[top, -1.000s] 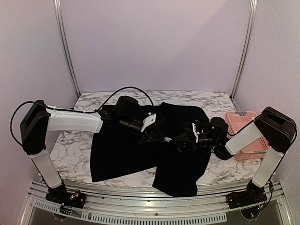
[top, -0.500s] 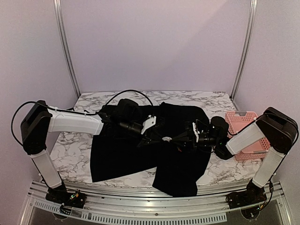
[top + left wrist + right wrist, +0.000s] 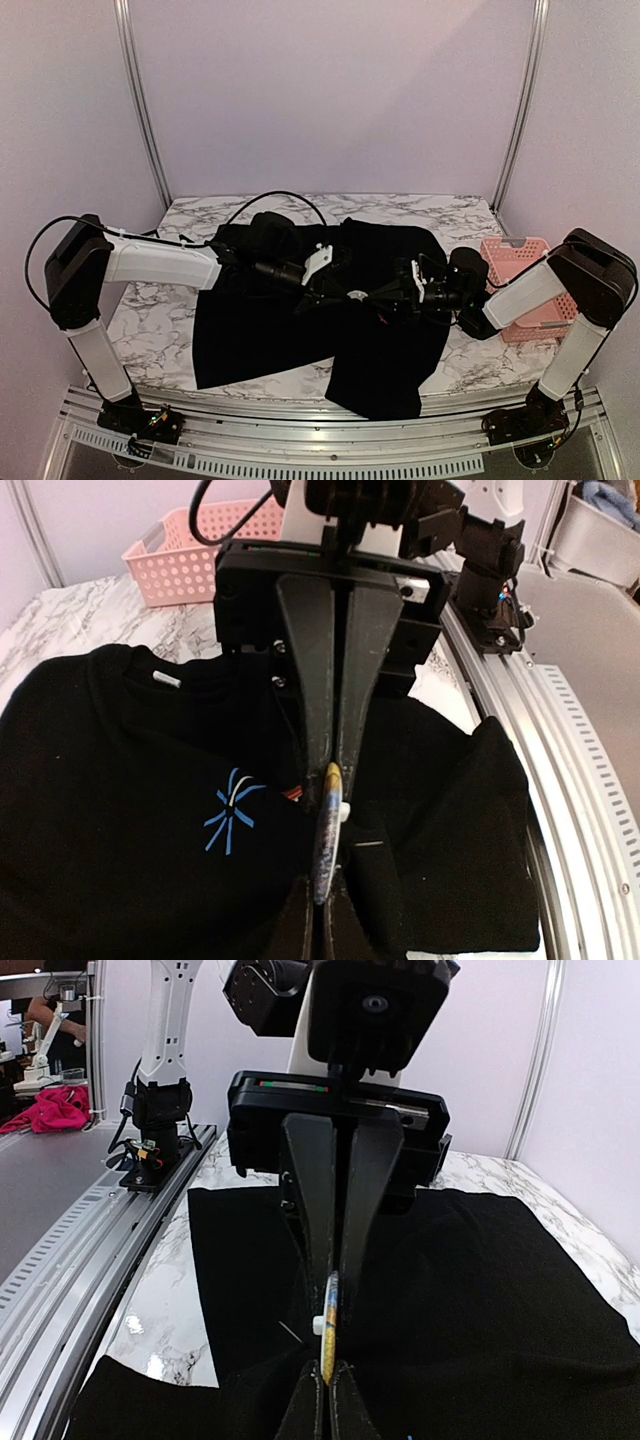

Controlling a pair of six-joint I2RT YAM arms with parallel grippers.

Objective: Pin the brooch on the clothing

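Observation:
The black T-shirt (image 3: 260, 330) lies spread on the marble table, with its light-blue starburst mark (image 3: 230, 818) showing in the left wrist view. The brooch (image 3: 352, 296) is a thin disc with blue and yellow on it, held edge-on just above the shirt's middle. My left gripper (image 3: 338, 291) is shut on one end of it and my right gripper (image 3: 372, 296) is shut on the other, tips facing each other. The brooch also shows in the left wrist view (image 3: 328, 830) and the right wrist view (image 3: 329, 1332), with a small white stub on its side.
A pink perforated basket (image 3: 520, 268) stands at the table's right edge beside the right arm. One of the shirt's sleeves lies near the table's front edge (image 3: 300, 392). A metal rail runs along the front.
Both grippers, still closed together on the brooch, have stayed in place. The shirt has not moved.

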